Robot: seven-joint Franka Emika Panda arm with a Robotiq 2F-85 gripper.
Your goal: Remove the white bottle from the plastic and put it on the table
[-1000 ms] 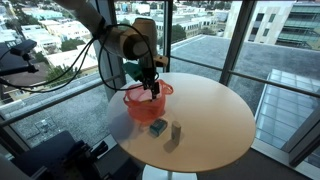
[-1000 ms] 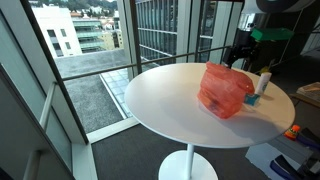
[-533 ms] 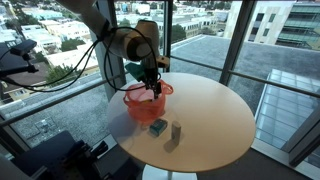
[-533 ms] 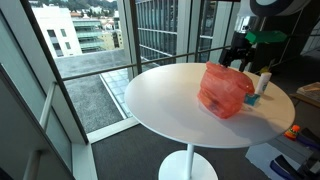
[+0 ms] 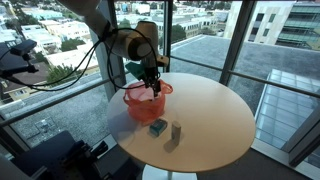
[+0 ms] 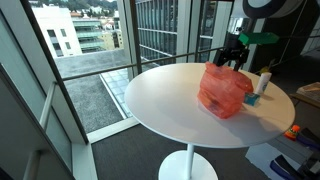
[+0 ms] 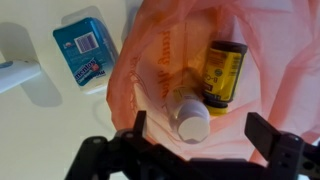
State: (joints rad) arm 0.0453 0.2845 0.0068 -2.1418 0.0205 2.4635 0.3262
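Observation:
In the wrist view the red-orange plastic bag (image 7: 150, 60) holds the white bottle (image 7: 190, 118), which lies with its pale cap towards the camera. A yellow-labelled bottle (image 7: 225, 72) lies beside it in the bag. My gripper (image 7: 200, 135) is open and empty. It hangs just above the bag with a finger on either side of the white bottle and does not touch it. In both exterior views the gripper (image 5: 152, 85) (image 6: 232, 58) hovers over the bag (image 5: 148, 104) (image 6: 225, 92) on the beige round table (image 5: 215, 120) (image 6: 165, 105). The white bottle is hidden there.
A small teal block (image 5: 158, 127) (image 7: 88, 50) and a grey upright block (image 5: 175, 133) stand on the table next to the bag. A pale upright item (image 6: 264, 83) stands behind the bag. Window glass and railings surround the table.
The gripper has shifted slightly above the bag and stays open and empty. The bag and blocks have not moved.

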